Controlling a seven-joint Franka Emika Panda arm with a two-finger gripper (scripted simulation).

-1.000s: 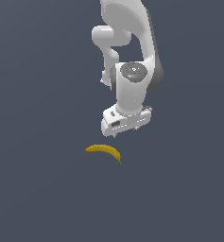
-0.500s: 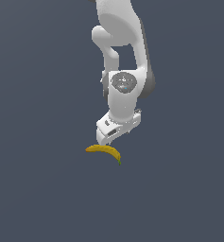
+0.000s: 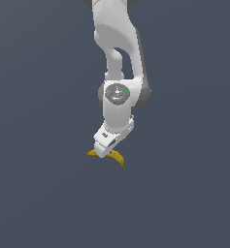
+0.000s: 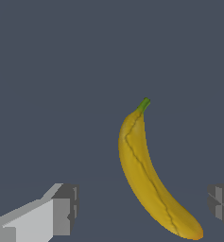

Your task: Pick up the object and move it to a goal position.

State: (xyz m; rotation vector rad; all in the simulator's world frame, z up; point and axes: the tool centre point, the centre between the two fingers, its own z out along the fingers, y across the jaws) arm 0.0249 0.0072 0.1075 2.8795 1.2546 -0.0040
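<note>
The object is a small curved yellow banana [image 3: 117,158] with a green stem tip, lying on the flat grey floor. In the exterior view my white gripper [image 3: 104,150] is low over its middle and hides part of it. In the wrist view the banana [image 4: 146,175] lies between my two fingers, closer to one of them, with its stem pointing away. My fingertips [image 4: 61,208] stand wide apart with a clear gap on both sides of the banana. The gripper [image 4: 144,205] is open and touches nothing.
A plain dark grey floor [image 3: 39,193] stretches all around. No other objects, containers or edges show in either view.
My gripper has come down and moved toward the exterior view's left, from above and beside the banana to low over its middle. The banana has not moved.
</note>
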